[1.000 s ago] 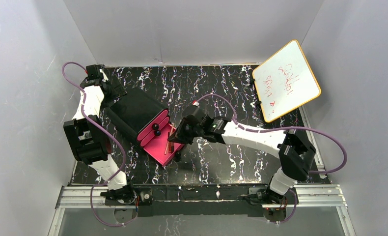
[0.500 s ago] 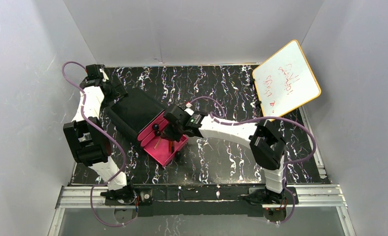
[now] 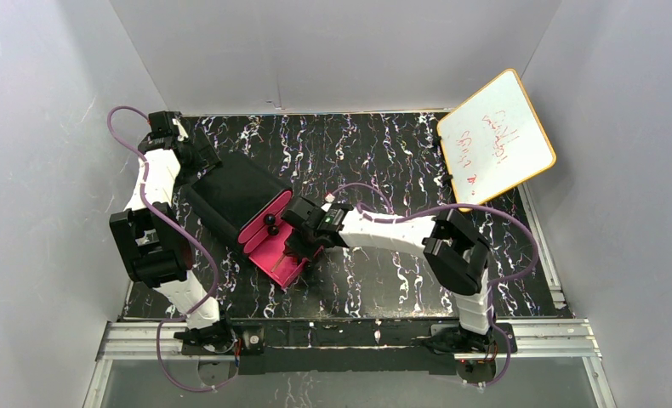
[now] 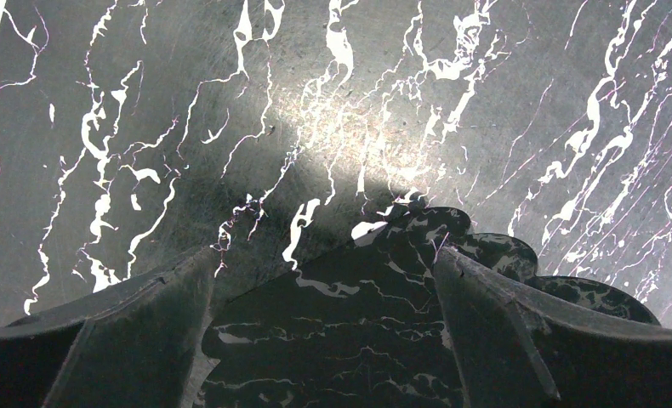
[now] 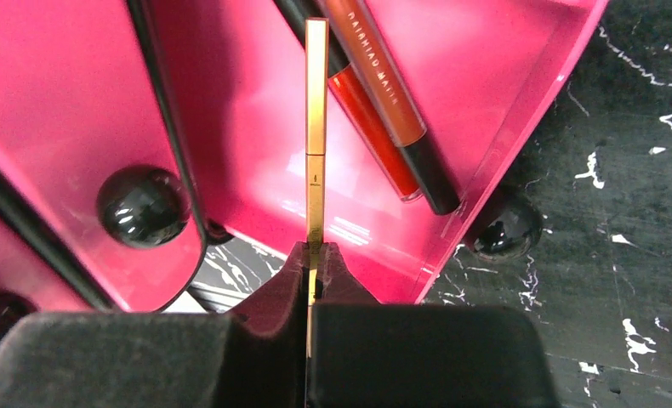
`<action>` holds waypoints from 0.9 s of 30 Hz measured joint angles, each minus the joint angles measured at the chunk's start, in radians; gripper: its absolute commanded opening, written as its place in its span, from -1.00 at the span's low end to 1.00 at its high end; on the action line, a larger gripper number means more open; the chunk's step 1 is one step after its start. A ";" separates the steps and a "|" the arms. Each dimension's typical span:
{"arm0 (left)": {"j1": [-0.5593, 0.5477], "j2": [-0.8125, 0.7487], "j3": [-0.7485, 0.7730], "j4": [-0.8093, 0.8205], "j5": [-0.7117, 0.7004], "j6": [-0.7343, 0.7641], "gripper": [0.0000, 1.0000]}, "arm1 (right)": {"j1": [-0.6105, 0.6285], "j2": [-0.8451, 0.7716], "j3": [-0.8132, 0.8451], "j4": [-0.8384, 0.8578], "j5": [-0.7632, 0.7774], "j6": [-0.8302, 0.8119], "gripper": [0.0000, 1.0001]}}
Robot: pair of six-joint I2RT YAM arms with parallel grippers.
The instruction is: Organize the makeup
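Gold stick (image 5: 316, 127) is pinched in the right claw (image 5: 314, 263). Jaws are narrow and clamp its near end only. Stick points to 12 o'clock over the open pink drawer (image 5: 520, 93). Red tube (image 5: 375, 93) lies in the drawer at 1 o'clock, just beside the stick.

Risks: the grip sits at the very tail, so the stick may pivot on release and catch the drawer rim near the black knob (image 5: 504, 225) at 4 o'clock. Letting go too high could bounce it out.

Left claw (image 4: 324, 255) is wide, holding nothing, at 10 o'clock in the top view by the back of the black box (image 3: 230, 200).

Tabletop (image 3: 384, 153) is glossy black with marble veining, likely slippery. Grey walls all round, whiteboard (image 3: 496, 140) leaning at 2 o'clock.
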 measured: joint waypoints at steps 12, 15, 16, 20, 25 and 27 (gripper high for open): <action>0.000 -0.002 -0.001 0.000 0.000 0.000 0.97 | 0.000 0.069 -0.002 0.002 -0.005 0.007 -0.55; 0.000 -0.002 -0.002 0.002 0.000 0.000 0.97 | 0.000 0.071 -0.003 0.016 -0.010 0.005 -0.22; 0.000 -0.002 -0.002 0.002 0.000 0.000 0.97 | 0.000 0.071 -0.005 0.023 -0.012 0.002 -0.11; 0.000 -0.002 -0.003 0.003 0.000 -0.001 0.97 | 0.002 0.072 -0.005 0.031 -0.001 -0.020 0.04; 0.000 -0.002 -0.006 0.006 0.000 -0.002 0.97 | 0.016 0.066 0.032 0.007 0.073 -0.064 0.04; 0.000 -0.002 -0.006 0.006 0.000 -0.003 0.97 | 0.027 0.043 0.061 -0.010 0.117 -0.085 0.04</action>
